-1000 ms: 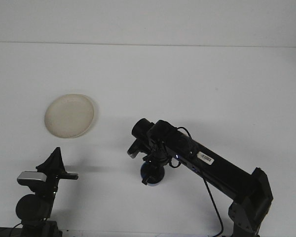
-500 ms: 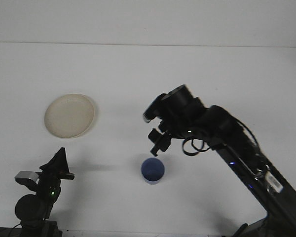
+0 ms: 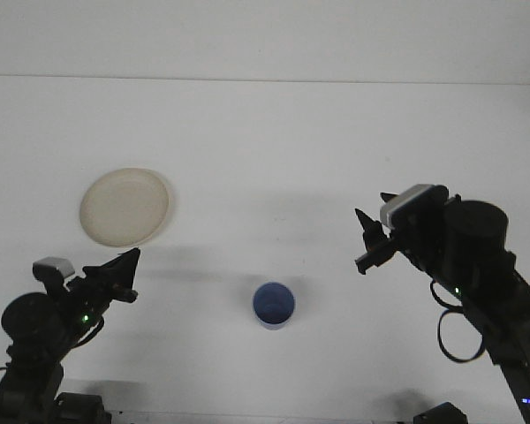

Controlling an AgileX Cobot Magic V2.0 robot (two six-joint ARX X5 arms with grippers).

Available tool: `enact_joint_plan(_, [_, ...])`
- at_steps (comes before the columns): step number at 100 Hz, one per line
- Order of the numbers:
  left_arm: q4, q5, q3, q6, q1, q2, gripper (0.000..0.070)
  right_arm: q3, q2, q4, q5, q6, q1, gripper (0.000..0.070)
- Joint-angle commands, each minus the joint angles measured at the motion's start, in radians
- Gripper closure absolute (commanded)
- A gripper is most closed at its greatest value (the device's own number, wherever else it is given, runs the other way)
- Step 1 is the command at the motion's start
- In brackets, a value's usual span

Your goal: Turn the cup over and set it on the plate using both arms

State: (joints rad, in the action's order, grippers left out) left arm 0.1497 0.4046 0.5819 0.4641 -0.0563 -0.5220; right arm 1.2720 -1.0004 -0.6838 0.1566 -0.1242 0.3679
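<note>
Front view
Cup [image 3: 273, 305]: blue, standing upright on the white table [image 3: 274, 150] with its mouth facing up — the inside is visible from above. It sits low in the middle of the scene, between the two arms and touched by neither.
Plate [image 3: 124, 207]: round, cream-coloured, lying flat on the table to the upper left, well apart from the cup. Nothing rests on it.
Left gripper [image 3: 122, 276]: low at the left edge of the table, its dark fingers reaching up and to the right, toward the space below the plate. The fingers overlap as one dark shape here, so I cannot tell whether they stand apart or together. They hold nothing that can be seen.
Left arm: a small green light glows on its body, and a pale grey block sits on top of the wrist.
Right gripper [image 3: 367, 240]: at the right, raised clear of the table — pointing left, well to the right of the cup. Two dark tips show, one above the other with a gap between them, so the fingers stand apart and empty.
Right arm: a white block sits on the wrist above the fingers; a black cable loops below the wrist.
</note>
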Motion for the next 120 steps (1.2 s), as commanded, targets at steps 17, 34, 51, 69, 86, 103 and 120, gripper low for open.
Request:
enact_joint_plan(17, [0.178,0.103,0.315,-0.282,-0.087,-0.378,0.0581,-0.36,0.221,0.202,0.0,0.066,-0.089,0.0355])
enact_joint_plan(34, [0.364,0.102,0.489,-0.393,-0.195,-0.578,0.0221,-0.511,0.329,0.219,0.0,0.082,-0.122,0.0355])
enact_joint_plan(51, [0.565,0.101,0.635,-0.485,-0.307,-0.75,0.0221,-0.592,0.379,0.219,0.0,0.083,-0.142,0.0355])
enact_joint_plan(69, [0.689,0.076,0.743,-0.53,-0.425,-0.898,0.0221,-0.607,0.378,0.22,0.001,0.082,-0.145,0.0355])
enact_joint_plan(86, [0.7,0.006,0.785,-0.531,-0.531,-0.987,0.0221,-0.607,0.378,0.228,0.001,0.08,-0.145,0.0355])
enact_joint_plan(103, [0.666,-0.007,0.801,-0.529,-0.612,-1.049,0.0221,-0.607,0.378,0.227,0.001,0.079,-0.145,0.0355])
enact_joint_plan(120, [0.628,-0.1,0.801,-0.527,-0.669,-1.092,0.0191,-0.607,0.378,0.227,0.001,0.079,-0.145,0.0355])
